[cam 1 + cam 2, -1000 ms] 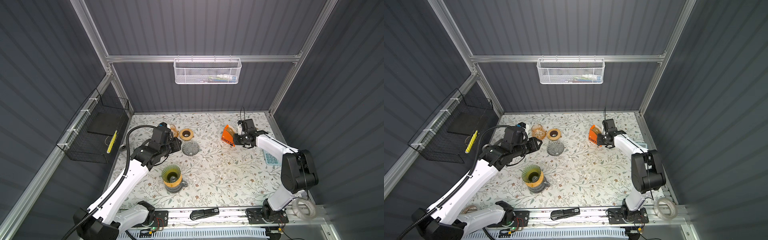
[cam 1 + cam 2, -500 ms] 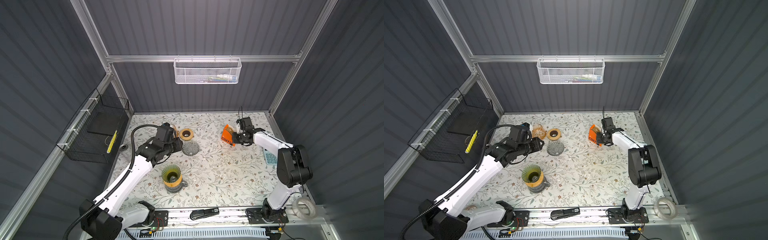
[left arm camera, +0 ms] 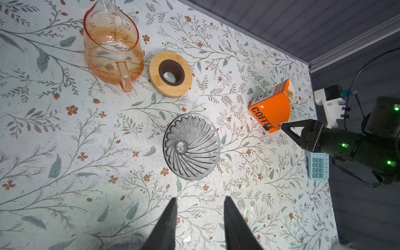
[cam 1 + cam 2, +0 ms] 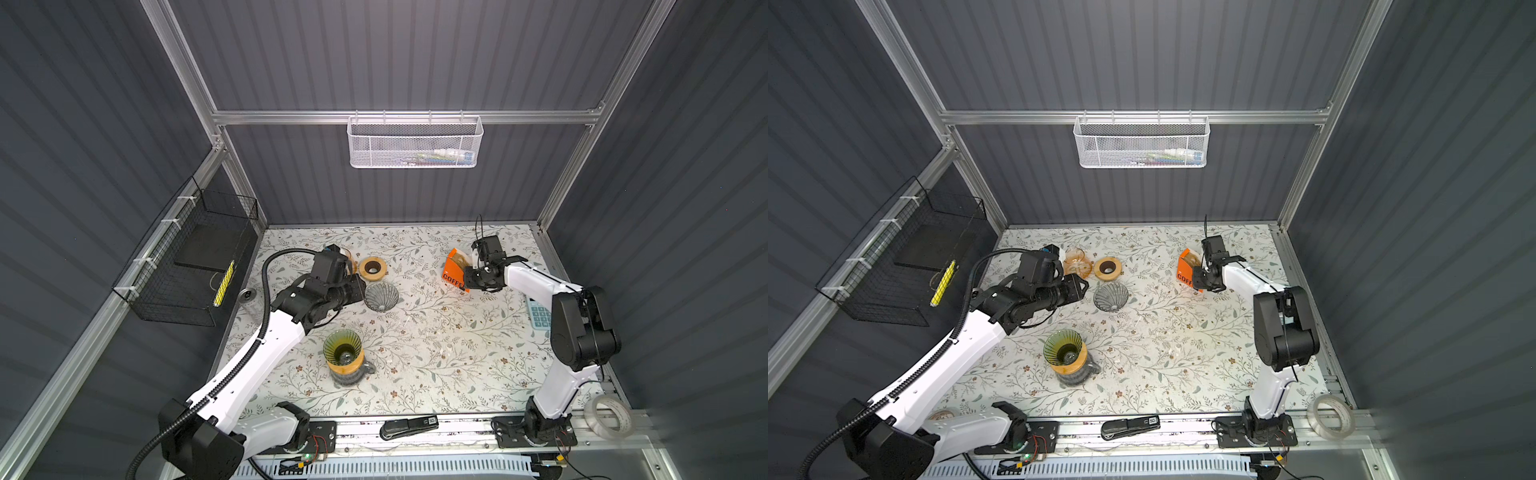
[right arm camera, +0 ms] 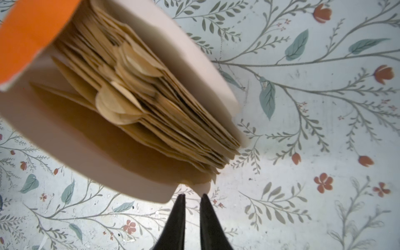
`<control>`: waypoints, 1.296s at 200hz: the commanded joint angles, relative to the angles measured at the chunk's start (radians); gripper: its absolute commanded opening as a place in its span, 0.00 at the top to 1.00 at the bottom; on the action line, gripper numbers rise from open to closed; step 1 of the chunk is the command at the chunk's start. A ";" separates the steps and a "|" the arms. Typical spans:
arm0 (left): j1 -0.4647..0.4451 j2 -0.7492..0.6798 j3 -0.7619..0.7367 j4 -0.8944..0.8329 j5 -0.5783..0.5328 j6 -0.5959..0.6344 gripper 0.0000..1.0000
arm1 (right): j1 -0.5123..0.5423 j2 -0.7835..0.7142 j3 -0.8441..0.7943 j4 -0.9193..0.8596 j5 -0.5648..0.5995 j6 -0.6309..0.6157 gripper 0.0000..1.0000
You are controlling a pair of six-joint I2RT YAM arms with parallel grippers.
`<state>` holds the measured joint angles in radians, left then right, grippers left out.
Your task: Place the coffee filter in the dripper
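tabletop [image 3: 65,151]: printed floral covering, smooth, low sheen, lightly scuffed
grey dripper [image 3: 191,146]: translucent, ribbed, glossy; glass or plastic, cannot tell
carafe [image 3: 112,43]: orange-tinted, clear, glossy
ring stand [image 3: 181,86]: pale wood, smooth, matt; dark inner collar
filter box [image 3: 271,110]: orange card, matt; pale uncoated inside
coffee filters [image 5: 151,108]: unbleached brown paper, matt
left end effector [image 3: 199,200]: matt black plastic
right end effector [image 5: 192,195]: matt black plastic
frame rail [image 4: 407,117]: bare aluminium, satin

I've got the left arm [image 4: 266,353] stretched forward and well above the table, left gripper [image 3: 199,201] jaws well parted. The right arm [image 4: 536,282] bends at the elbow and reaches inward, right gripper [image 5: 192,197] jaws a sliver apart.
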<state>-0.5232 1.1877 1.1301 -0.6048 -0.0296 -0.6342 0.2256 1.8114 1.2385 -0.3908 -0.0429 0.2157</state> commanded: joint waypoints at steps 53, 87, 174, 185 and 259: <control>-0.004 0.000 0.015 0.000 -0.008 0.014 0.63 | -0.003 0.023 0.030 -0.027 0.043 -0.019 0.83; -0.004 0.003 0.019 0.000 -0.005 0.013 0.63 | -0.003 0.035 0.037 -0.028 0.043 -0.019 0.83; -0.004 0.005 0.021 0.002 -0.004 0.013 0.63 | 0.001 0.060 0.059 -0.029 0.024 -0.012 0.81; -0.004 0.004 0.022 0.002 -0.004 0.013 0.63 | 0.003 0.065 0.062 -0.033 0.023 -0.010 0.82; -0.004 0.008 0.017 0.004 -0.004 0.014 0.63 | 0.042 0.060 0.067 -0.040 0.008 0.006 0.82</control>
<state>-0.5232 1.1877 1.1301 -0.6044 -0.0296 -0.6346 0.2485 1.8675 1.2819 -0.4122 -0.0238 0.2092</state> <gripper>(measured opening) 0.368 0.183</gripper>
